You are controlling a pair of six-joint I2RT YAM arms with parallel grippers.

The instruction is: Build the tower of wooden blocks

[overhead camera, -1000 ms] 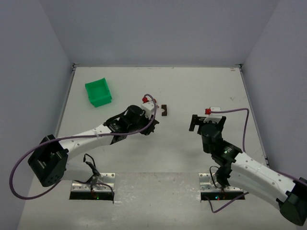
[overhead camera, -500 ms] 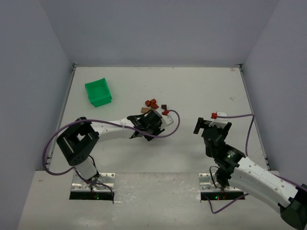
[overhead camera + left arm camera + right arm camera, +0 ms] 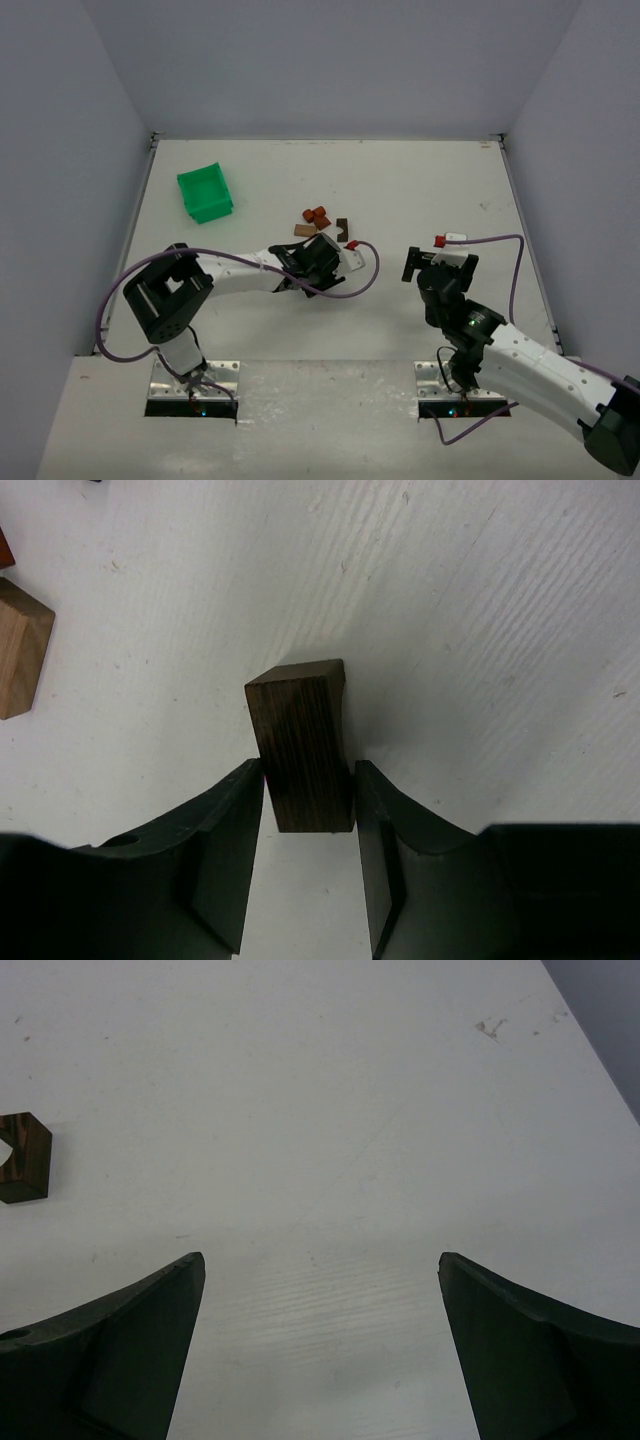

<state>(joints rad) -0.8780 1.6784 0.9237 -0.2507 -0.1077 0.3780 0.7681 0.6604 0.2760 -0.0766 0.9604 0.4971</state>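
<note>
My left gripper [image 3: 318, 250] is low over the table just below a small cluster of blocks. In the left wrist view it [image 3: 308, 770] is shut on a dark brown wooden block [image 3: 298, 740] that stands on the table; both fingers touch its sides. A tan block [image 3: 304, 229] and reddish-orange pieces [image 3: 315, 214] lie just beyond; the tan block also shows at the left edge of the left wrist view [image 3: 20, 645]. A dark brown notched block [image 3: 343, 227] lies to their right and shows in the right wrist view [image 3: 22, 1157]. My right gripper [image 3: 418, 262] is open and empty [image 3: 320, 1260].
A green plastic bin [image 3: 206, 192] stands at the far left of the table. Grey walls enclose the table on three sides. Purple cables loop from both wrists.
</note>
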